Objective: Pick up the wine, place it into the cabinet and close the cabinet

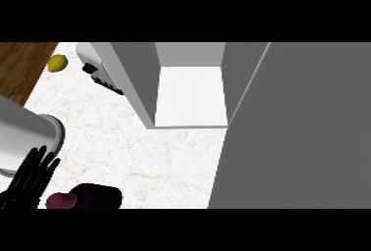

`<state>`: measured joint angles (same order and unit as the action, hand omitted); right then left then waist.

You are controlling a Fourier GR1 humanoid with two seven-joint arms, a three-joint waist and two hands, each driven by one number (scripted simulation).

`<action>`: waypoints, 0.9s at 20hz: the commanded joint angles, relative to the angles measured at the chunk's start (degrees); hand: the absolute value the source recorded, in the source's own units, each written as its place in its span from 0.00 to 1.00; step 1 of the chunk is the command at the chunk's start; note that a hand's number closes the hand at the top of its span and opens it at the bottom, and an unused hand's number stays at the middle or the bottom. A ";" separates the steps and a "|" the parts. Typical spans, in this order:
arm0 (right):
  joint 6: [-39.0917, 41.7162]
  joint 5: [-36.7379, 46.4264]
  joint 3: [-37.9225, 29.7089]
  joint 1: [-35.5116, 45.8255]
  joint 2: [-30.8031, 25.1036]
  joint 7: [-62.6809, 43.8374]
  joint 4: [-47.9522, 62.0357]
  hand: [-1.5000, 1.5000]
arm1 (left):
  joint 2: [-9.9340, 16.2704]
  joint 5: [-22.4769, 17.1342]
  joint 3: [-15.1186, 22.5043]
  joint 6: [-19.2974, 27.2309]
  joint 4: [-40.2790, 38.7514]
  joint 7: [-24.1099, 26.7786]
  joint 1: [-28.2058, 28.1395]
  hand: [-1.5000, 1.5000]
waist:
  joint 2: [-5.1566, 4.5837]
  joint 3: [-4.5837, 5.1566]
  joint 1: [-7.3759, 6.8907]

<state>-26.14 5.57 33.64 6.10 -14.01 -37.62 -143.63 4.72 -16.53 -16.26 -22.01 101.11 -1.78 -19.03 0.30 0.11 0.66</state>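
At the lower left of the frame the wine bottle (85,196) is sitting on the pale marbled worktop (145,152), showing as a dark body with a dark red top, cut off in part by the frame's bottom edge. Just to its left the left hand (30,176) is resting with its black fingers (39,164) straight and spread, pointing up the frame and holding nothing; whether it is touching the bottle I cannot tell. The right hand is showing nowhere. Judging by its look, the bottle is going to handle as a heavy, stiff, smooth-sided thing that could slip and would break if knocked over, so the body below the neck is looking like the safest place to wrap the fingers round. Further up, in the middle of the frame, the cabinet (138,83) is standing open with a white shelf (190,95) inside, and its big grey door (297,127) is filling the right side. At the far upper left a yellow lemon (57,62) is lying beside a white appliance (101,71) with black knobs.
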 commanded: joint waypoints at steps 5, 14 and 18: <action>-1.02 6.59 1.85 -1.73 -2.62 -2.71 -8.41 0.00 | 0.27 5.30 -0.54 -2.05 -12.20 8.66 1.76 0.00 | -0.10 -0.04 0.02; -4.04 8.73 3.08 1.03 -4.64 -7.90 -11.86 0.00 | 0.51 8.15 -1.27 -1.39 -21.37 14.23 4.43 0.00 | 0.06 0.01 0.44; -4.91 8.02 4.96 0.50 -4.78 -4.35 -10.50 0.00 | 2.08 6.60 -1.75 -5.46 -30.03 16.87 8.16 0.00 | 0.03 0.03 0.74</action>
<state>-30.70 6.78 36.58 8.85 -17.51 -38.94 -143.68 5.17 -8.85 -17.12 -25.00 78.05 13.81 -14.35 0.33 0.12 1.07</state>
